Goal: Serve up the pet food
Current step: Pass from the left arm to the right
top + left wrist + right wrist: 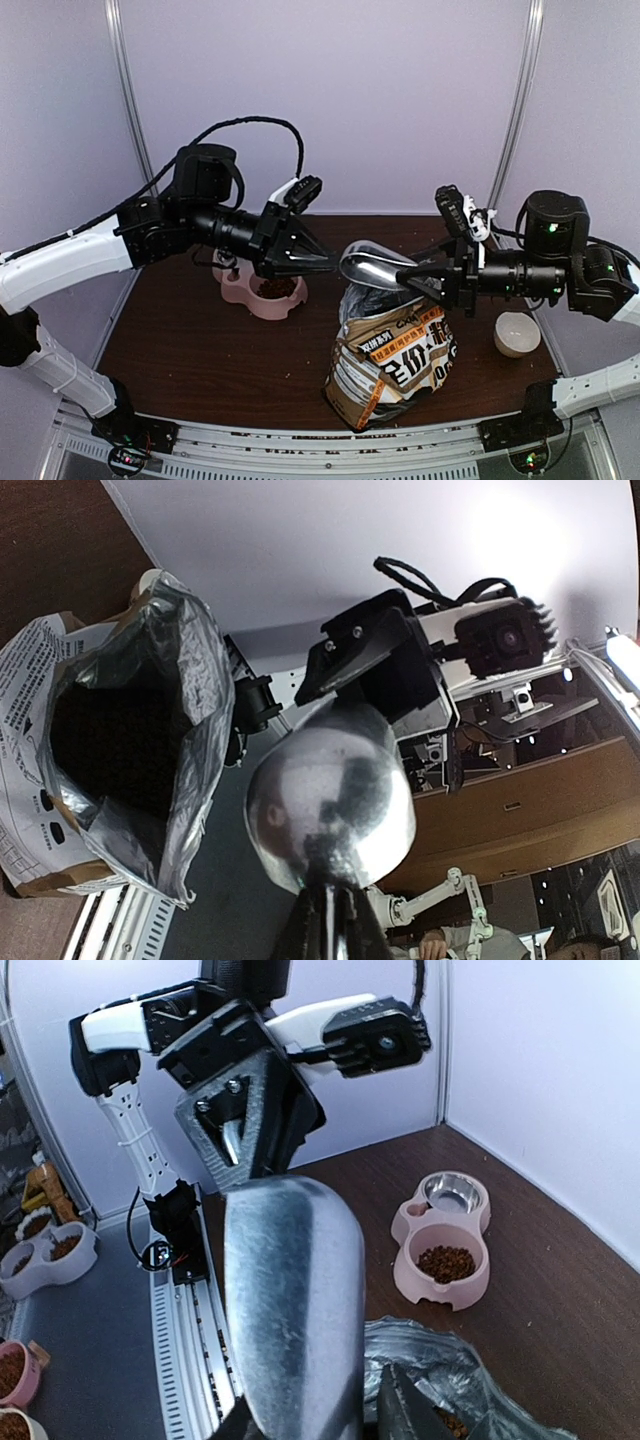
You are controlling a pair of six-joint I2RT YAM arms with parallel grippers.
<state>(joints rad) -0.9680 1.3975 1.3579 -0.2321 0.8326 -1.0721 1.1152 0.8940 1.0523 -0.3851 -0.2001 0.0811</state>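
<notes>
The shiny metal scoop (375,268) hangs level above the open mouth of the pet food bag (395,355). My right gripper (322,263) is shut on its handle, as the right wrist view shows. No kibble shows in the scoop (295,1300). My left gripper (425,283) is empty, close by the scoop's front end. Reddish-brown pet food lies in the near basin of the pink feeder (445,1262) and deep in the bag (450,1425). The bag's foil mouth (110,740) gapes dark.
The pink feeder (262,292) stands at the back left of the brown table, under my left arm. A white bowl (517,333) sits at the right, below my right arm. More feeders (40,1250) stand off the table.
</notes>
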